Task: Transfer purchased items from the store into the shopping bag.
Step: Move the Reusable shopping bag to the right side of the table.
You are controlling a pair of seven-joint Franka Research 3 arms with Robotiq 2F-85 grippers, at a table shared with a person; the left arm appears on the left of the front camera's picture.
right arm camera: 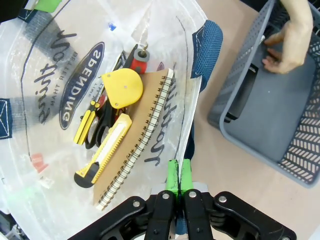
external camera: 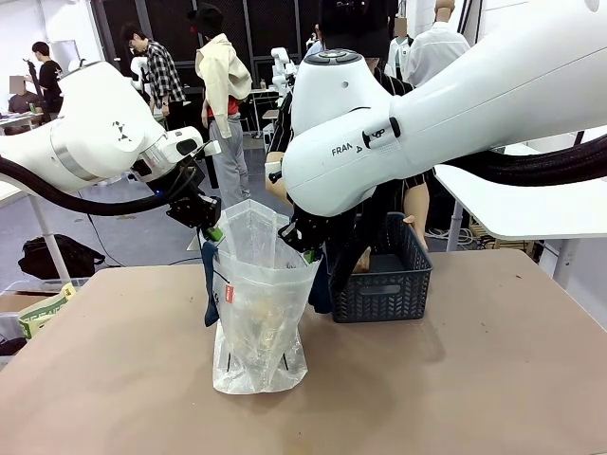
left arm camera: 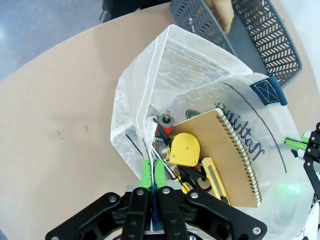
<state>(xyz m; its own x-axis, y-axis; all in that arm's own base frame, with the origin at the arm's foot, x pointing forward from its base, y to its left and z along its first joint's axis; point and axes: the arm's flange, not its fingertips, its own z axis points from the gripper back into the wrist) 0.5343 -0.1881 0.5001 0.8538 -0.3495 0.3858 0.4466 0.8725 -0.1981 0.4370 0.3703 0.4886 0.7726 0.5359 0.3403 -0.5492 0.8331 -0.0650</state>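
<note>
The shopping bag stands upright at the table's middle, its mouth held wide. My left gripper is shut on its left rim and my right gripper on its right rim. In the left wrist view the left gripper pinches the plastic edge; in the right wrist view the right gripper does the same. Inside lie a brown spiral notebook, a yellow tape measure, a yellow utility knife and a red-handled tool. The store basket stands just right of the bag, with a person's hand inside it.
A dark flat item lies in the basket below the hand. A green and yellow package sits off the table's left edge. A white table stands at the right. Bare tabletop spreads in front of the bag.
</note>
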